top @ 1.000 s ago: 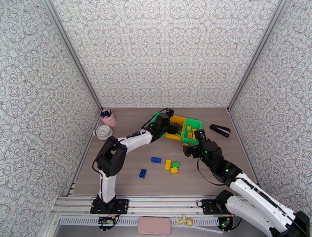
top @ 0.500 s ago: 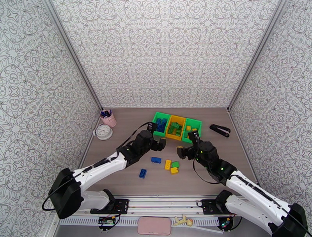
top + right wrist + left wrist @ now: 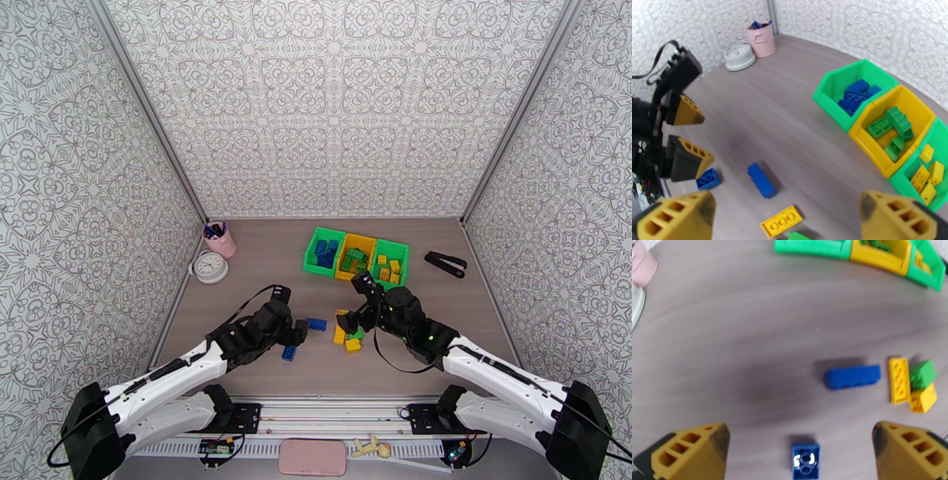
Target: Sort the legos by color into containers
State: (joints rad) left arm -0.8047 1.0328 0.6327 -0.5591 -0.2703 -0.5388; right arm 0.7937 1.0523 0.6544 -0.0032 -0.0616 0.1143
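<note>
While the top camera looks down, the left pincer hangs wide open and empty just over the small blue brick. The right pincer, also fully spread with nothing in it, is above a little heap: the yellow plate, the green brick and the small yellow brick. The long blue brick lies between the two pincers on the counter. Further back stand the joined bins: the left green bin has blue bricks, the yellow bin green ones, the right green bin yellow ones.

In the left wrist view, the small blue brick sits upside down, almost centred between the two fingers. I judge that the step in hand is to pick it. To do this well, the pincer should go straight down and close only when both tips are beside the flat walls, not on the rim.

In the right wrist view, the yellow plate lies between the open fingers near the bottom edge. The heap bricks touch each other, so the grip should take one brick only, best by its free sides. The left pincer is close by, so the arms must keep apart.
</note>
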